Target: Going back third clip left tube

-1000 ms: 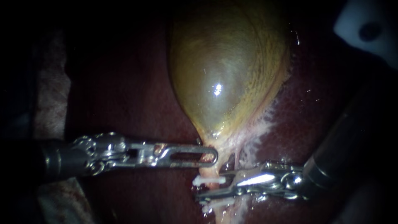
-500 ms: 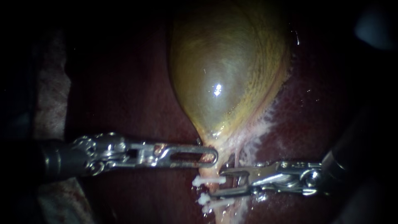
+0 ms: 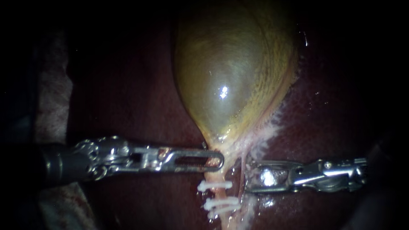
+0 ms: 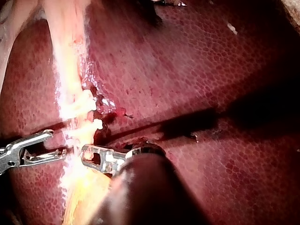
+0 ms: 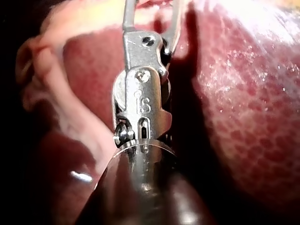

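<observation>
The yellow-green gallbladder [image 3: 230, 85] lies on the dark red liver [image 3: 128, 98]. Below its neck the pale left tube [image 3: 218, 194] carries three white clips, one higher [image 3: 215, 185] and two close together lower down [image 3: 221, 203]. My left instrument [image 3: 213, 162] has its slotted jaws shut on the tissue at the gallbladder's neck, just above the clips. My right instrument [image 3: 249, 176] sits just right of the tube, apart from the clips, jaws open and empty. In the right wrist view its jaws [image 5: 152, 14] show a gap. The left wrist view shows both instruments, left [image 4: 91, 157] and right [image 4: 51, 145], flanking the pale tube.
A thinner pale strand [image 3: 243, 164] runs down from the gallbladder's neck, right of the clipped tube and close to my right instrument's tip. Whitish fat [image 3: 268, 127] edges the gallbladder's right side. A pale cloth [image 3: 51, 102] lies at far left.
My right instrument has drawn back to the right, off the left tube. A white clip is now uncovered where its jaws had straddled the tube. My left instrument has held still.
</observation>
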You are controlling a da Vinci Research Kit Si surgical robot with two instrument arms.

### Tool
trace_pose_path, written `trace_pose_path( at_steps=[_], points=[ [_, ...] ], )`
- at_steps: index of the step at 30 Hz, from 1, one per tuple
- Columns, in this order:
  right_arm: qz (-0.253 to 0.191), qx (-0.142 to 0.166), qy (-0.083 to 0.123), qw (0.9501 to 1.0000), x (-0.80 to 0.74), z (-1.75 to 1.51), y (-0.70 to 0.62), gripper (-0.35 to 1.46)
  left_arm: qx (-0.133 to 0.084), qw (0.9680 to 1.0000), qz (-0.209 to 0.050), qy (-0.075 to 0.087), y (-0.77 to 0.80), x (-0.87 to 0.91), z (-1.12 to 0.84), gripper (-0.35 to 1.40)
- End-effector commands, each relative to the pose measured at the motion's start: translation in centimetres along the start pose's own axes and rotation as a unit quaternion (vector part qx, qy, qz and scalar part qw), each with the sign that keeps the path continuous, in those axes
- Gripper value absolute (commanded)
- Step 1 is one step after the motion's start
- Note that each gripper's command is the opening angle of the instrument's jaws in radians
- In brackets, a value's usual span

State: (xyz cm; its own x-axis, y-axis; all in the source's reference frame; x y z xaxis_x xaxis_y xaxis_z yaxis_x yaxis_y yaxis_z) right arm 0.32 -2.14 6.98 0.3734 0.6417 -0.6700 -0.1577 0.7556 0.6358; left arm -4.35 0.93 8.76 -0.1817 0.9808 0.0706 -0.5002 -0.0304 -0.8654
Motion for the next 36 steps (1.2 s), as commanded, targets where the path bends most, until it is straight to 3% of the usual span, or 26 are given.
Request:
trace_pose_path(
  at_steps=[1,13,21,31,36],
  points=[
    [-0.009,-0.002,0.000,1.0000,0.00,-0.04,0.00,0.46,0.000,1.0000,0.000,0.000,0.00,0.00,0.01,-0.35],
    [-0.067,-0.030,0.023,0.9971,-0.09,-0.49,0.08,0.56,0.000,1.0000,0.000,0.000,-0.01,0.01,0.02,-0.35],
    [-0.071,-0.059,0.020,0.9955,-0.13,-0.60,0.09,0.60,0.000,1.0000,0.000,0.000,-0.01,0.01,0.02,-0.35],
    [-0.072,-0.058,0.020,0.9955,-0.13,-0.64,0.08,0.60,0.000,1.0000,0.001,0.001,-0.05,0.03,0.06,-0.35],
    [-0.072,-0.059,0.020,0.9955,-0.14,-0.63,0.07,0.60,0.003,1.0000,0.003,0.006,-0.12,0.03,0.21,-0.35]
  ],
)
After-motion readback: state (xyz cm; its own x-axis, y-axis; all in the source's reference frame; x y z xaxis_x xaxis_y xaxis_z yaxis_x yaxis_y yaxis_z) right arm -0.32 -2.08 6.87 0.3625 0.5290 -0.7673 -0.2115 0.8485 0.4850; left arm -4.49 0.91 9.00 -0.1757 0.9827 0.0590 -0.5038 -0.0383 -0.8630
